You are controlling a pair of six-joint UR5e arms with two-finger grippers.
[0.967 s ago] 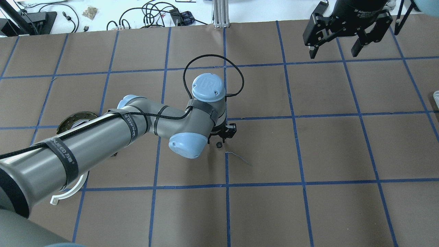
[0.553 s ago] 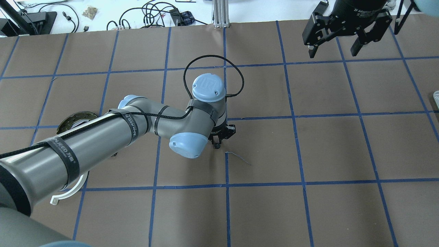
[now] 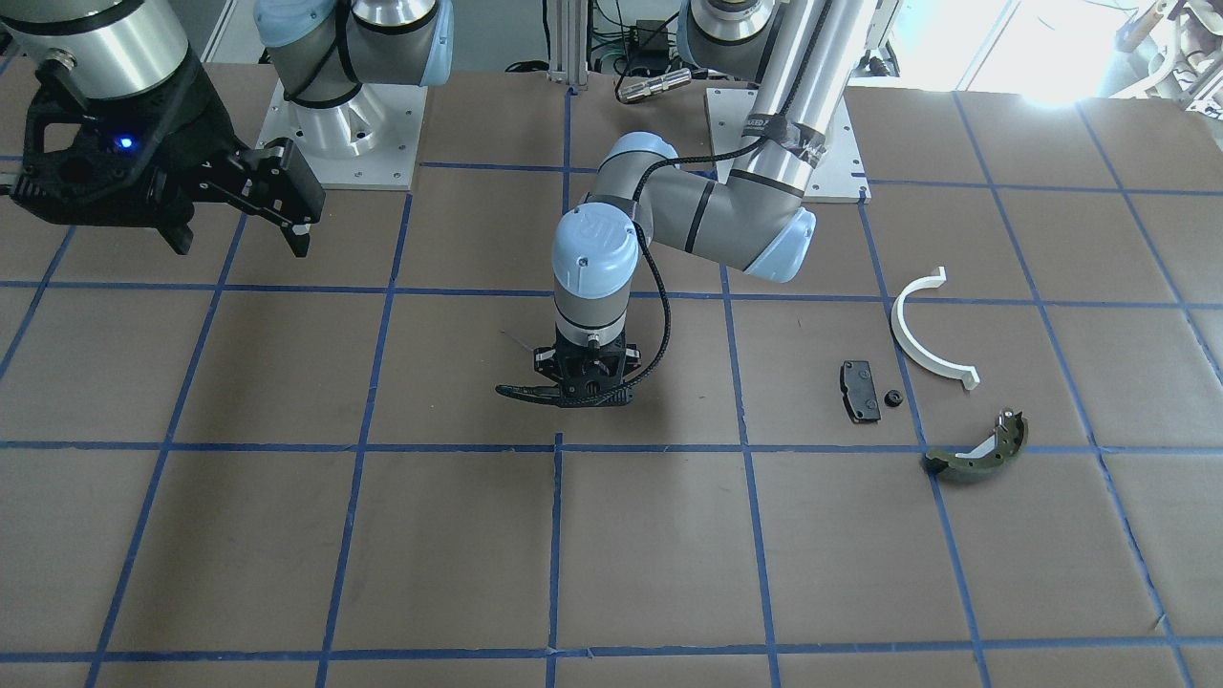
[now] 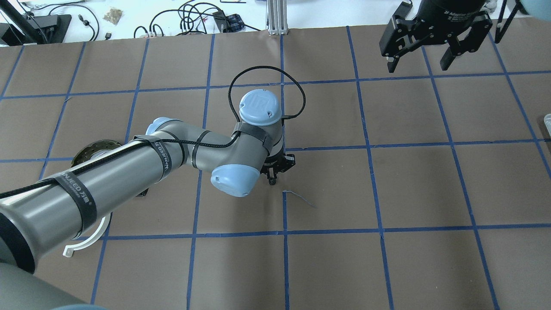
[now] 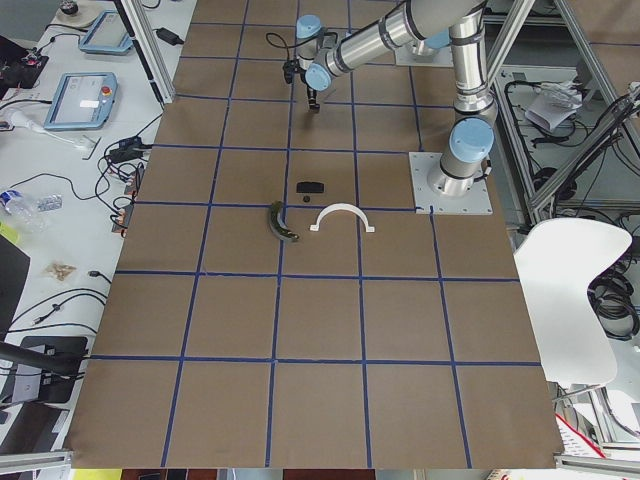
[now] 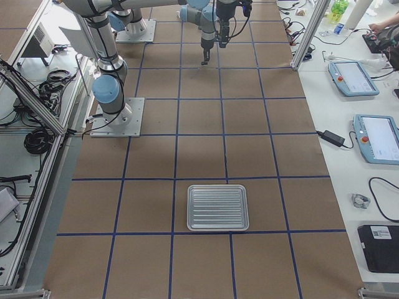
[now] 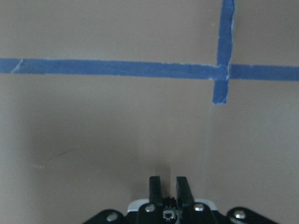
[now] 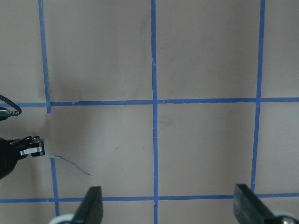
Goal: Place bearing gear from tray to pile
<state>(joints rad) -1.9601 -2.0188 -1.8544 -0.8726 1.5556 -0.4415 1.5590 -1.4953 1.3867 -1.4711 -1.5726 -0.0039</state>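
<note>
My left gripper [image 4: 273,179] points straight down at the middle of the table, shut on a small black bearing gear [image 4: 272,182]. In the left wrist view its fingertips [image 7: 155,181] stand close together with the dark toothed gear [image 7: 170,200] between them. The pile lies on my left side: a white half-ring [image 3: 925,336], a black pad [image 3: 860,390] and an olive shoe [image 3: 980,449], with another small black gear [image 3: 893,398] beside the pad. The ribbed metal tray [image 6: 218,207] is bare. My right gripper [image 4: 418,64] hangs open and holds nothing, high over the far right of the table.
A loose sliver of blue tape [image 4: 300,198] lies just right of the left gripper. My left arm [image 4: 129,181] covers most of the pile in the overhead view. Cables and gear [image 4: 193,17] lie beyond the table's far edge.
The small gear lay free on the table just beside the left fingers; the left gripper has since shut on it. The right gripper has barely moved.
</note>
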